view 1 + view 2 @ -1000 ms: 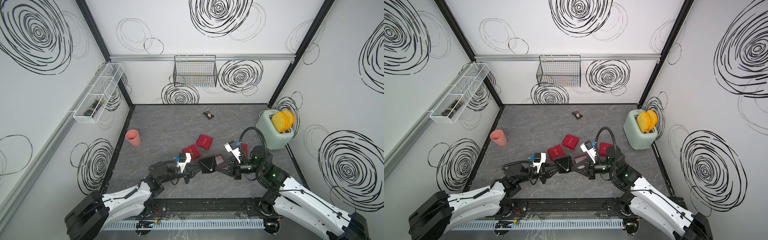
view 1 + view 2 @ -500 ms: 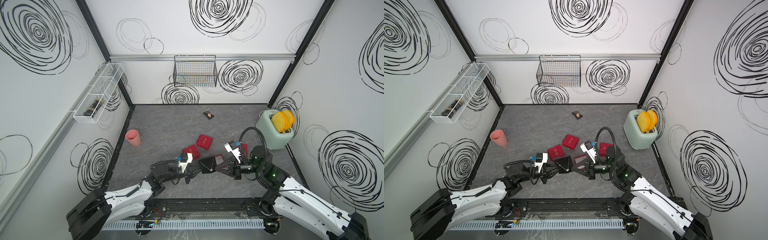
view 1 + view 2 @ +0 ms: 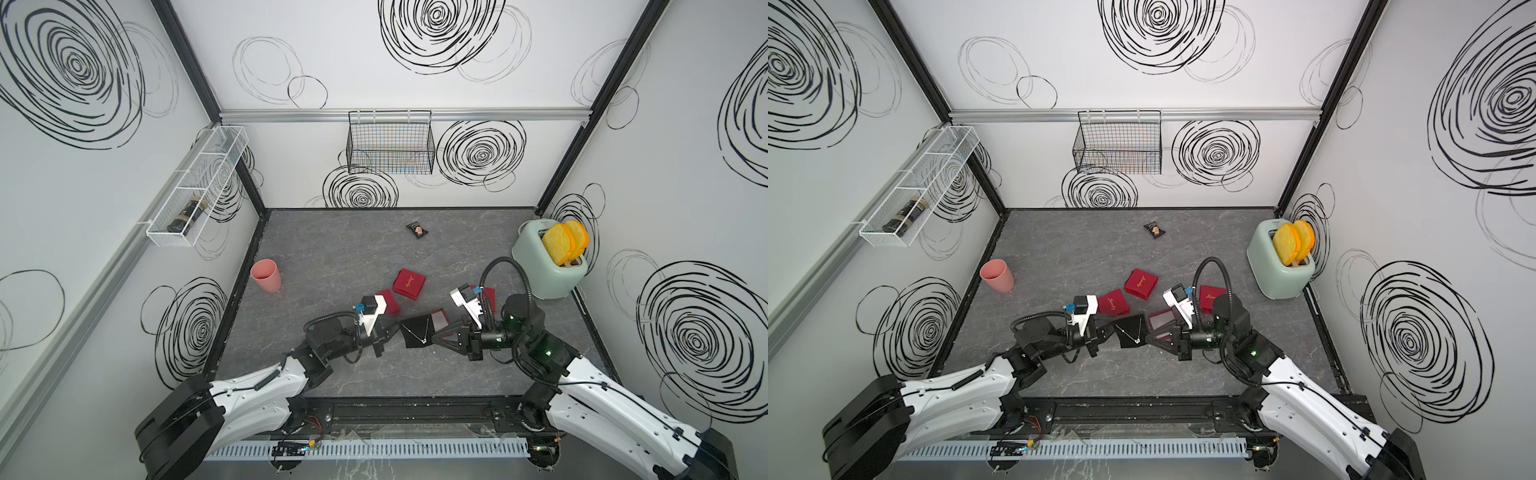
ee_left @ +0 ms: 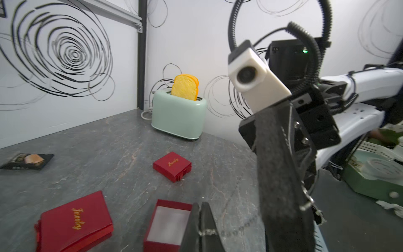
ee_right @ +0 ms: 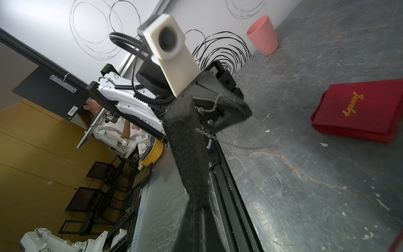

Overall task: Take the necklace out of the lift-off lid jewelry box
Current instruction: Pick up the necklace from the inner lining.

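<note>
done: box base point(image 3: 439, 319) open, emptied, mid-table | necklace point(image 3: 423, 333) strung on black display pad point(image 3: 410, 342), aloft near-centre | right gripper point(image 3: 434, 337) clamps pad edge | left gripper point(image 4: 201, 210) pinches chain | left: free chain from pad

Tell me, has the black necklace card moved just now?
No. The black card still sits with its corner beside the open red box, as before.

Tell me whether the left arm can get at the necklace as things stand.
Yes, apparently: the left gripper is shut on the necklace beside the black card that the right gripper holds up, with nothing between them.
</note>
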Motion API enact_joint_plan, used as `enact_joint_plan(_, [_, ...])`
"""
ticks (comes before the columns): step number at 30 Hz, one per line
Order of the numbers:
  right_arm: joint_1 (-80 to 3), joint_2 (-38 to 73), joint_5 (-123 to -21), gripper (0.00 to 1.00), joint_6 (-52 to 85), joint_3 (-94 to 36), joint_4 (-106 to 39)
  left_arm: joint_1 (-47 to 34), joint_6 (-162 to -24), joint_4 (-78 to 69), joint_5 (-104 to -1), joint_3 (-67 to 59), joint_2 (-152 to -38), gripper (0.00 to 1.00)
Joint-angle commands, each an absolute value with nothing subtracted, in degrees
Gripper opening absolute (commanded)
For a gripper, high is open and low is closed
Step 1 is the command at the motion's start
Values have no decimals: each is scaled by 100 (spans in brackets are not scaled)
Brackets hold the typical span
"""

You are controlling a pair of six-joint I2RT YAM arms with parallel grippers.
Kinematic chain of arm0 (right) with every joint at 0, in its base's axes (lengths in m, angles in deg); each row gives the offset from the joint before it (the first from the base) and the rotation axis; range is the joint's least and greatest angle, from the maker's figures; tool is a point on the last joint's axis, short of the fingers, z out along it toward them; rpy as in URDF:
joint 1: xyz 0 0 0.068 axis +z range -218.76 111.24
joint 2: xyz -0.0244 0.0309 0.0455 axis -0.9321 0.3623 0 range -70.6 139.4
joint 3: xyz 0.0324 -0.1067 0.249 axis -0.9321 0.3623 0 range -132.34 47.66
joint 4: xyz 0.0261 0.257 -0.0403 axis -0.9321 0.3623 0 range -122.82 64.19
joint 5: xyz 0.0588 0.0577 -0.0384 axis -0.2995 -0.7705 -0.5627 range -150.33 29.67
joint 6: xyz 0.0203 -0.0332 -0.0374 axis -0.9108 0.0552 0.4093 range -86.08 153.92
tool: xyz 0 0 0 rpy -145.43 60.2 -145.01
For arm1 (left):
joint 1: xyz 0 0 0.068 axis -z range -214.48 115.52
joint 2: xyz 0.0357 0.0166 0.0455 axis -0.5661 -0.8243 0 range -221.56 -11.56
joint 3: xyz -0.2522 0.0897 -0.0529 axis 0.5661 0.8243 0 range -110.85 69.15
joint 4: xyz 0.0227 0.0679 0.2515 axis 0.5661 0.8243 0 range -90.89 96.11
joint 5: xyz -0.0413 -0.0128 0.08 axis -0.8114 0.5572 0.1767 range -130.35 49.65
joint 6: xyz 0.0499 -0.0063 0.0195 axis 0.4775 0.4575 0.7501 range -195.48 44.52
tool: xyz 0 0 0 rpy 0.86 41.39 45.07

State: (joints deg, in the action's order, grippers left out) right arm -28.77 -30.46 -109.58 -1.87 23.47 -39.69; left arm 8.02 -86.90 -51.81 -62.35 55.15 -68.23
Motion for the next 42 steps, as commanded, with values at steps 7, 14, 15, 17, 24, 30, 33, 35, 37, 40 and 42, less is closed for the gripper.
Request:
enact_joint_plan(7, [-3197, -3336, -10944, 0, -481, 2923, -4192, 328, -8001, -4716, -5866, 4858, -6434, 0])
enact_joint_plan(14, [-3212, -2967, -11184, 0, -395, 3168, -4330, 288, -7735, -4563, -6208, 4437, -6501, 0])
enact_joint_plan(15, [-3211, -2891, -11227, 0, -369, 3181, -4331, 288, -7724, -4564, -6248, 4375, -6540, 0])
enact_joint_plan(17, [-3210, -2742, -11295, 0, -329, 3192, -4352, 286, -7715, -4563, -6309, 4206, -6660, 0])
enact_joint_plan(24, [-3085, -2301, -11303, 0, -78, 3228, -4388, 195, -7666, -4429, -6174, 3574, -7168, 0])
enact_joint_plan(30, [-2800, -1974, -10672, 0, 250, 3135, -4134, -77, -7878, -4487, -6252, 3099, -7709, 0])
enact_joint_plan(33, [-2744, -1752, -10521, 0, 287, 3118, -4124, -293, -7978, -4477, -6303, 2846, -8028, 0])
enact_joint_plan(35, [-2655, -1653, -10406, 0, 352, 3075, -4095, -487, -8093, -4452, -6409, 2662, -8266, 0])
enact_joint_plan(37, [-2565, -1604, -10291, 0, 448, 2984, -3970, -700, -8184, -4471, -6525, 2503, -8532, 0])
enact_joint_plan(40, [-2515, -1634, -10142, 0, 533, 2885, -3829, -985, -8252, -4430, -6561, 2261, -8950, 0])
enact_joint_plan(42, [-2507, -1717, -10064, 0, 529, 2863, -3792, -1163, -8231, -4042, -6477, 1922, -9289, 0])
